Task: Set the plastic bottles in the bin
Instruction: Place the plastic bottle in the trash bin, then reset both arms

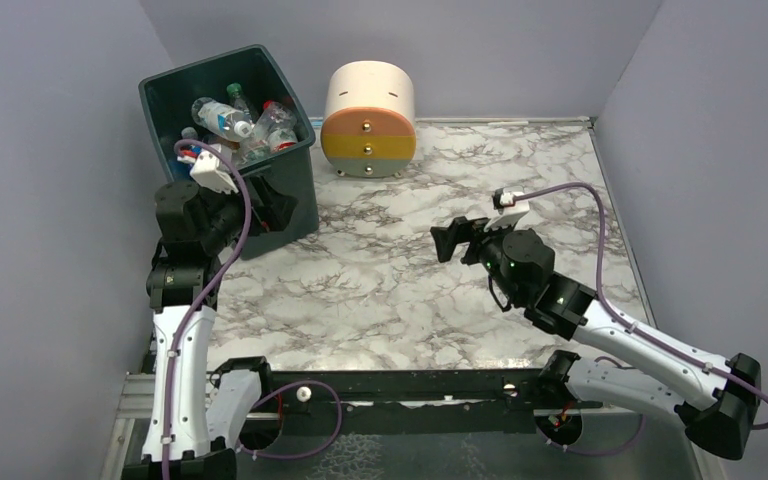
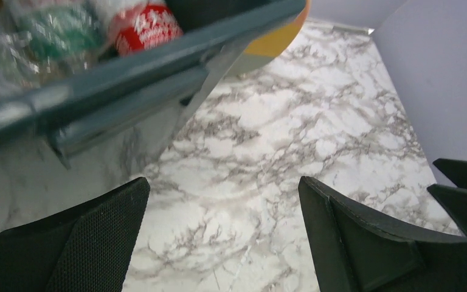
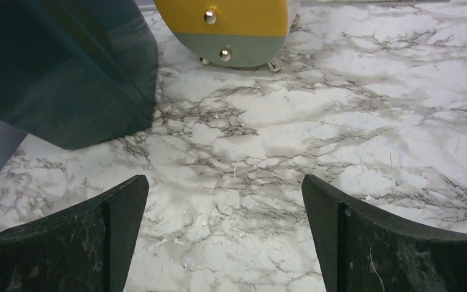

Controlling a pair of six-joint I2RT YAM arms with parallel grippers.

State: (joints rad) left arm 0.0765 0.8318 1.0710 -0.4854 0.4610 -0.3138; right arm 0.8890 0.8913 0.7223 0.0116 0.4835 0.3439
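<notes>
Bottles [image 1: 225, 118] inside bin [image 1: 200, 66]; left tool [image 2: 224, 182], right tool [image 3: 225, 179] agape, empty.

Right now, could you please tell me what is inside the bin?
The bin holds a pile of bottles, mostly clear, some with red or green labels. Whatever lies beneath them, and the bin's floor, is covered by the top ones.

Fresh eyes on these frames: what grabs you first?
The dark green bin, far left on the marble table, heaped with plastic bottles, with the round cream, orange and yellow drawer unit just right of it. Both claws gape empty: left claw beside the bin's near wall, right claw over mid-table.
</notes>
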